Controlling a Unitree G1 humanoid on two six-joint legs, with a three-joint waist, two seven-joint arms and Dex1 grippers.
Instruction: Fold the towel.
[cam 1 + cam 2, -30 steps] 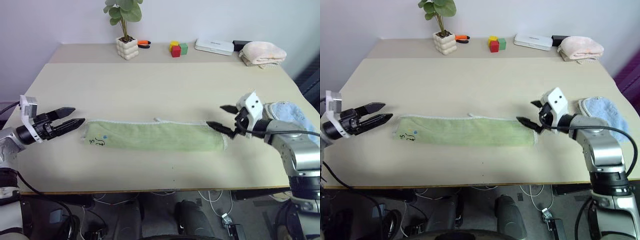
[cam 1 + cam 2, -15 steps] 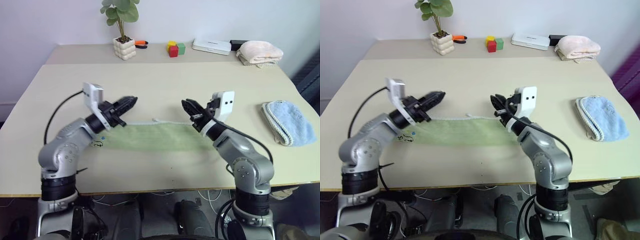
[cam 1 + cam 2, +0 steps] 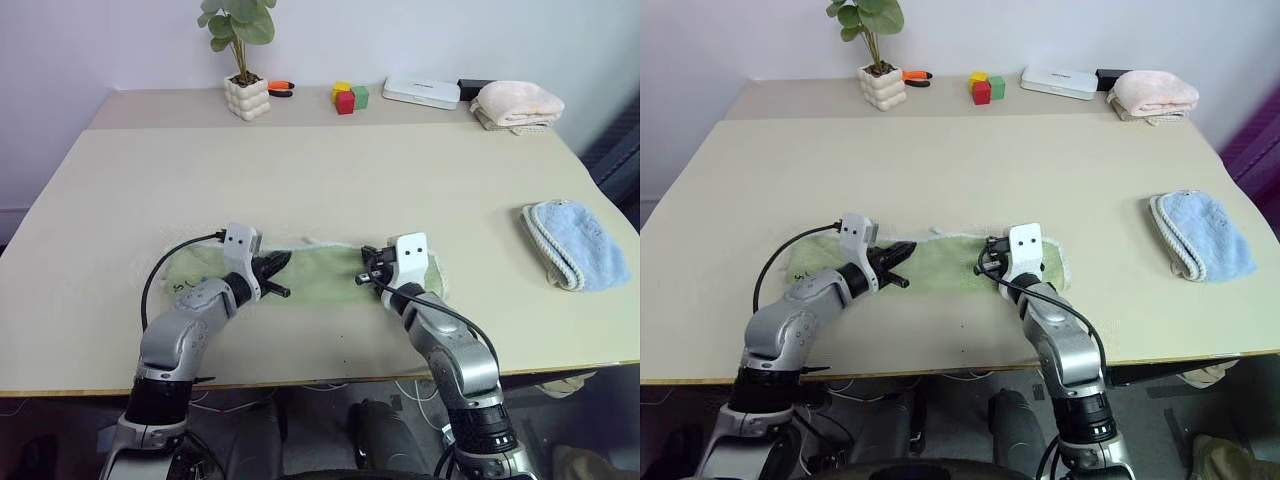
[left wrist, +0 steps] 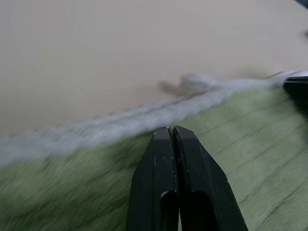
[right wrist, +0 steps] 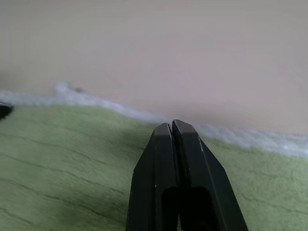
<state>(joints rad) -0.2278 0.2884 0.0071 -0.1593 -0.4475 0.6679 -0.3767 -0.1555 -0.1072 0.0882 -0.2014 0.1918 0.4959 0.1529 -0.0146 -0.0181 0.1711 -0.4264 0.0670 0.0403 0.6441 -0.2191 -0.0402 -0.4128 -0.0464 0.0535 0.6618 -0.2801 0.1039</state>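
The towel (image 3: pixel 320 282) is light green terry cloth, lying as a long narrow strip across the near middle of the table, with a whitish hem (image 4: pixel 120 120) along its far edge. My left gripper (image 3: pixel 284 270) is low over the strip's left half, pointing toward the middle. Its black fingers (image 4: pixel 163 159) are shut together with nothing between them. My right gripper (image 3: pixel 362 272) is low over the right half, close to the far hem (image 5: pixel 231 134). It is also shut and holds nothing. The two grippers face each other a short gap apart.
Along the table's far edge stand a potted plant (image 3: pixel 253 97), an orange tool (image 3: pixel 286 86), coloured blocks (image 3: pixel 347 97), a white box (image 3: pixel 428 92) and a folded pink towel (image 3: pixel 520 105). A light blue towel (image 3: pixel 575 243) lies at the right.
Both arms have swung inward from the towel's two ends to over its middle and have come lower. Both grippers have gone from open to shut. The towel lies as before.
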